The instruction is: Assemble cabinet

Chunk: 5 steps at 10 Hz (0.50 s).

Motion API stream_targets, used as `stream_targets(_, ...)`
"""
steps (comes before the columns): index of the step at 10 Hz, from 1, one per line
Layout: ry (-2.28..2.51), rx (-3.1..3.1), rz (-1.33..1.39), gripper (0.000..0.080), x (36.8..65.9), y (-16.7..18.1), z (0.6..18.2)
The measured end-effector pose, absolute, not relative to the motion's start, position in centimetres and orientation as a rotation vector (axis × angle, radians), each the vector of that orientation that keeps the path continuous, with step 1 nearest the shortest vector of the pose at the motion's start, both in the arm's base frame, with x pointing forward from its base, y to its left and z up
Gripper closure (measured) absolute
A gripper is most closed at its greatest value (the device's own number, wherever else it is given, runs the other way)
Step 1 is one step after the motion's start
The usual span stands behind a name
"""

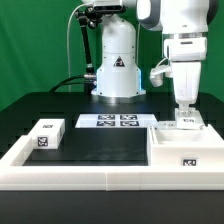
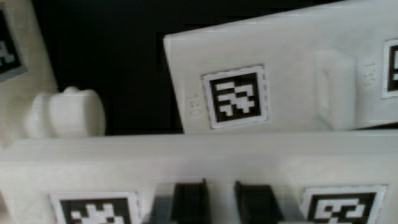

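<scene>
Saw drawer block [image 1: 46, 133] at the exterior view's left, marker board [image 1: 105, 121] mid-table behind it. Saw cabinet shell [image 1: 185, 150] right, behind border rail [image 1: 100, 178].

Your arm [image 1: 165, 15] rises from its base [image 1: 117, 62] at the rear centre. It passes out of the top of the exterior view and comes down on that view's right. The wrist [image 1: 185, 55] hangs plumb, with the gripper [image 1: 185, 112] pointing straight down and set low. In the wrist view the dark jaws stand drawn together with only a thin slit between them. They pinch something thin.
</scene>
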<state>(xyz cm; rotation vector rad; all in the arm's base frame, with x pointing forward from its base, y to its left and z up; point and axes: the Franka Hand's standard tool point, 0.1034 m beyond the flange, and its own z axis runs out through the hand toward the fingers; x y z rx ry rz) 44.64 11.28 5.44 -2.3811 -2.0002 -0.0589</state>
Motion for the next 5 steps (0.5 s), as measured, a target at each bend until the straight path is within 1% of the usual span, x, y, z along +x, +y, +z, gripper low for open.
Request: stream_targets(5,-1.999,-2.382,-0.063,0.0729,44.66,11.67,5.49)
